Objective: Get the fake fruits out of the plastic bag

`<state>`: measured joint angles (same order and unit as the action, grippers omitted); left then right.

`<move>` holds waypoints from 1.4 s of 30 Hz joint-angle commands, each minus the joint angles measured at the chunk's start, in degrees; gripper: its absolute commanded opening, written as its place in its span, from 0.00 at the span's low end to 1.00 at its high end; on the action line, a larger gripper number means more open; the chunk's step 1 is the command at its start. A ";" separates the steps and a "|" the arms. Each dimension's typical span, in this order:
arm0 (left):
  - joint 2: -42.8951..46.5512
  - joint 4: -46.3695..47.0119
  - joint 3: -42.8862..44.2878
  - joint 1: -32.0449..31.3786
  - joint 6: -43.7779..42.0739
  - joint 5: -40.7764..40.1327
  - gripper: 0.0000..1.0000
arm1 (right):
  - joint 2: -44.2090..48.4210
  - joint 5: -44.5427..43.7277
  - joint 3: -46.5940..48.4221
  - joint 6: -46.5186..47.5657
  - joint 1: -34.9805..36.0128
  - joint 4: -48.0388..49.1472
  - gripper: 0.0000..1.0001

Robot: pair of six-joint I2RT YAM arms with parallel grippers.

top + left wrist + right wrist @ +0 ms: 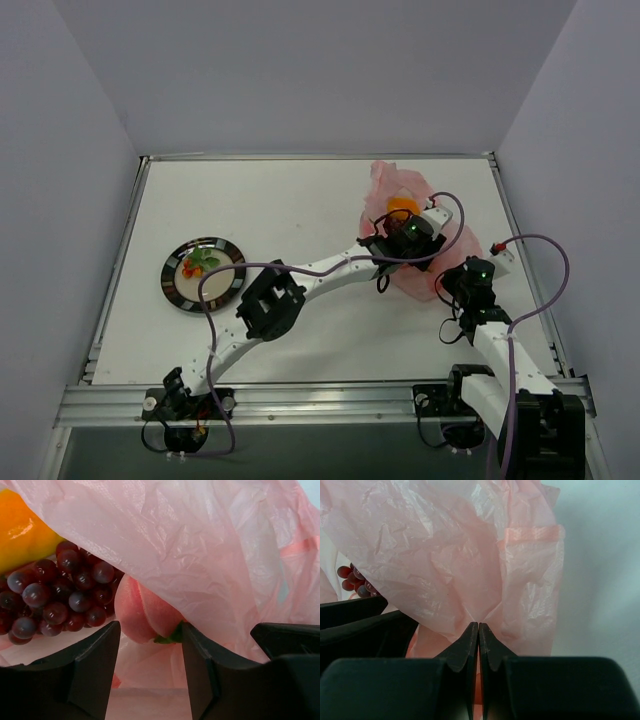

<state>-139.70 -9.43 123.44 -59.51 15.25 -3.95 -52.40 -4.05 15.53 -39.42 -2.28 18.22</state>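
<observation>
The pink plastic bag (398,190) lies crumpled at the back right. A yellow-orange fruit (402,205) shows in its mouth. My left gripper (398,240) reaches into the bag. In the left wrist view it (150,626) is open, and a pink-red peach (142,610) lies just beyond the fingertips, its green leaf touching the right finger. Dark red grapes (55,595) and the yellow-orange fruit (22,530) lie to the left under the bag film (210,550). My right gripper (478,626) is shut on a fold of the bag (445,555); it also shows in the top view (455,272).
A round dark-rimmed plate (176,287) stands at the left with a small red-and-green piece (197,264) on it. The left gripper's dark body (360,625) shows at the left of the right wrist view, with grapes (352,577) behind it.
</observation>
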 commanded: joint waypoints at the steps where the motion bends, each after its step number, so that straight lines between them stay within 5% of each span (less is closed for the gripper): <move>1: -0.13 -2.52 5.49 0.00 -1.53 1.57 0.54 | -0.16 -0.43 -0.15 -0.13 -0.35 0.68 0.00; 14: -6.37 -3.75 12.95 0.27 -1.18 3.33 0.76 | -1.56 1.59 -0.15 0.57 -0.35 2.26 0.00; 18: -8.92 -2.53 14.11 0.36 -1.10 2.28 0.66 | -1.04 2.03 -0.41 0.75 -0.26 2.52 0.00; 24: -4.45 2.29 8.16 0.36 -1.71 0.87 0.34 | -1.56 2.03 -0.33 0.83 -0.26 2.88 0.00; 34: 12.42 13.29 -11.27 0.36 -1.01 0.69 0.24 | -1.04 2.04 -0.59 0.92 -0.26 3.14 0.00; 42: 16.56 11.89 -13.39 1.23 -0.13 2.71 0.20 | -0.95 1.33 -0.59 0.84 -0.26 2.96 0.00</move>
<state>-127.96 0.34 109.89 -59.18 14.15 -2.52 -54.22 -1.91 15.40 -38.96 -2.26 19.66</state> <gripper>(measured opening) 0.633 0.002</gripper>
